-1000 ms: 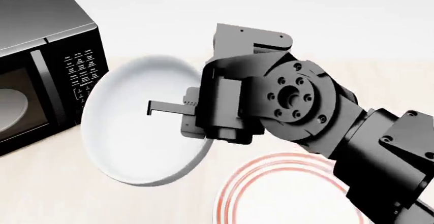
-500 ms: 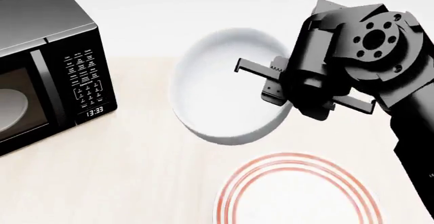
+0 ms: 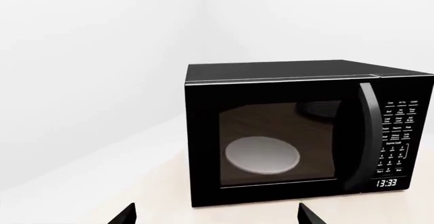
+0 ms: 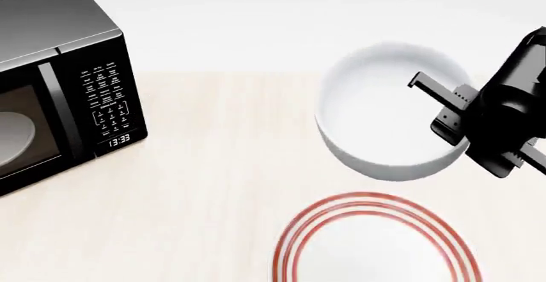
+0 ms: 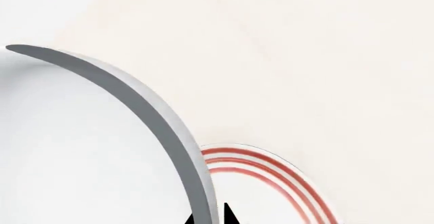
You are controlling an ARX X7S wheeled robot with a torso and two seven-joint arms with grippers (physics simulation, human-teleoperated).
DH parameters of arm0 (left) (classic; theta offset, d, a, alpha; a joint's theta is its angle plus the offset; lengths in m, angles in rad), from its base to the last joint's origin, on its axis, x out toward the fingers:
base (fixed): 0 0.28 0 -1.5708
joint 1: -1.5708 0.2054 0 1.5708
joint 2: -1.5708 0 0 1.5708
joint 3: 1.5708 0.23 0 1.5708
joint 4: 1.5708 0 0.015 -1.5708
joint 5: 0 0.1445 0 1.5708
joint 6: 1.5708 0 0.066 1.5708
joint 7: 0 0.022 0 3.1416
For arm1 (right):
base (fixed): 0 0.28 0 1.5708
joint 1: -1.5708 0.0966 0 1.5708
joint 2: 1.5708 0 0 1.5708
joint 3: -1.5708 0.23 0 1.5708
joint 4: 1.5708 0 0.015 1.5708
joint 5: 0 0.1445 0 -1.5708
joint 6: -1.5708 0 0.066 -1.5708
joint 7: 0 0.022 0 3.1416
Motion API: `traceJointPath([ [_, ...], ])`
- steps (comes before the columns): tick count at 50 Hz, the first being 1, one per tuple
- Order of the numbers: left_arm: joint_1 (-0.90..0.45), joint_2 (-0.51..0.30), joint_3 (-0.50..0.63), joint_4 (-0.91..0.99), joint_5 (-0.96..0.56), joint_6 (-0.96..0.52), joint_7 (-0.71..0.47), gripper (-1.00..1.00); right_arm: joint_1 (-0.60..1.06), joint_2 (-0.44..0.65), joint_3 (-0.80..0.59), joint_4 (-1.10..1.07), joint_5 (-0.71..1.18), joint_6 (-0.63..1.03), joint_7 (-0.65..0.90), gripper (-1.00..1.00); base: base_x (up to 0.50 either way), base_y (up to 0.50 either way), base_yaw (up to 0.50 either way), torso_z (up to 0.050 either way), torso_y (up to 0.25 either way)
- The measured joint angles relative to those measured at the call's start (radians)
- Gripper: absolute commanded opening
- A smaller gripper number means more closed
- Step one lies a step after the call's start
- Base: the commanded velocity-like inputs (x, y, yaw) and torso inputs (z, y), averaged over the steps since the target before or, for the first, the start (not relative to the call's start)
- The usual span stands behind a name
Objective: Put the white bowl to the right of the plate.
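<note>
The white bowl (image 4: pixel 388 119) is a plain, deep, glossy bowl. It hangs in the air above the light wooden table, up and behind the plate (image 4: pixel 375 243). My right gripper (image 4: pixel 456 132) is shut on the bowl's right rim, one finger inside and one outside. In the right wrist view the bowl's wall (image 5: pixel 146 112) runs between my two dark fingertips (image 5: pixel 229 216), and the plate's red rings (image 5: pixel 271 170) show below. The plate lies flat at the front of the table. My left gripper (image 3: pixel 213 219) is open and empty, facing the microwave.
A black microwave (image 4: pixel 60 84) stands at the table's left, its door shut, with a greyish glass turntable (image 3: pixel 262 155) inside and a lit clock. The light wooden table (image 4: pixel 213 186) stretches between the microwave and the plate.
My right arm has carried the bowl steadily rightwards, from beside the microwave to above and behind the plate. The bowl is still clearly tilted. The plate has not moved.
</note>
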Motion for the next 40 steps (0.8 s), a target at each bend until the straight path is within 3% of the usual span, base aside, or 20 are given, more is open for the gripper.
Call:
traceJointPath([
  [18,-0.009,-0.005,0.015,-0.015,0.006,-0.003,-0.01,1.0,0.018,0.101,-0.225,0.02,0.188,-0.037,-0.011,-1.0,0.0,0.0,0.0,0.0,0.0],
  [40,-0.022,-0.011,0.045,-0.027,0.017,-0.01,-0.019,1.0,0.008,0.236,-0.275,0.022,0.244,-0.048,-0.032,-1.0,0.0,0.0,0.0,0.0,0.0],
])
